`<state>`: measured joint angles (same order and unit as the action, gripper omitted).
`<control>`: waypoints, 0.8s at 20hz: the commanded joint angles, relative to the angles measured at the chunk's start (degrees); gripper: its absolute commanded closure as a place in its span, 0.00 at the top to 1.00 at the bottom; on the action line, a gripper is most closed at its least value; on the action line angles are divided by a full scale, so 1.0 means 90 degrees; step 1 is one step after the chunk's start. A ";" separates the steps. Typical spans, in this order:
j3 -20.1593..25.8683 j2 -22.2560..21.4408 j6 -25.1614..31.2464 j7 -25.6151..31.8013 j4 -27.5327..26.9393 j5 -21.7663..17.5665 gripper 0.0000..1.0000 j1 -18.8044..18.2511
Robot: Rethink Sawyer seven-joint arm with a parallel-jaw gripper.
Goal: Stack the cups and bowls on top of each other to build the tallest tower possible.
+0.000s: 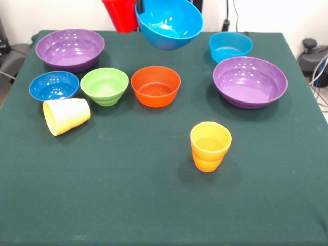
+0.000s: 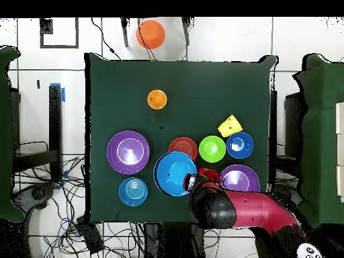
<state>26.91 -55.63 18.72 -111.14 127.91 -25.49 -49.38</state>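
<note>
My gripper (image 1: 139,7) is shut on the rim of the large blue bowl (image 1: 169,23), which hangs tilted above the table's far edge; the overhead view shows the gripper (image 2: 193,181) at that bowl's (image 2: 175,173) side. A red cup (image 1: 120,15) hangs just beside it. On the cloth sit two purple bowls (image 1: 70,48) (image 1: 250,81), a cyan bowl (image 1: 230,46), a dark blue bowl (image 1: 54,85), a green bowl (image 1: 104,85) and an orange bowl (image 1: 156,85). The yellow cup (image 1: 66,116) lies on its side. The orange cup (image 1: 210,146) stands upright alone. No tower is in view.
The green table (image 1: 128,205) has its near half bare apart from the orange cup. An orange round object (image 2: 150,33) sits off the table beyond its far edge in the overhead view. Cables lie on the floor around the table.
</note>
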 commanded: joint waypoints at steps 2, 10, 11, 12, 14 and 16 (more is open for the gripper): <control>0.0540 0.0026 0.0231 -0.0111 0.0111 0.0298 0.00 0.0156; 0.1387 -0.0760 0.0892 0.0065 0.0217 0.1411 0.00 0.0015; 0.1400 -0.0869 0.0975 0.0094 0.0186 0.1505 0.00 0.0054; 0.1422 -0.0915 0.1002 0.0118 0.0185 0.1550 0.00 0.0063; 0.1438 -0.0970 0.0996 0.0134 0.0212 0.1605 0.00 0.0093; 0.1384 -0.0991 0.0873 0.0138 0.0320 0.1520 0.00 0.0102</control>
<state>35.58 -62.90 19.88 -111.14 128.25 -13.75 -50.05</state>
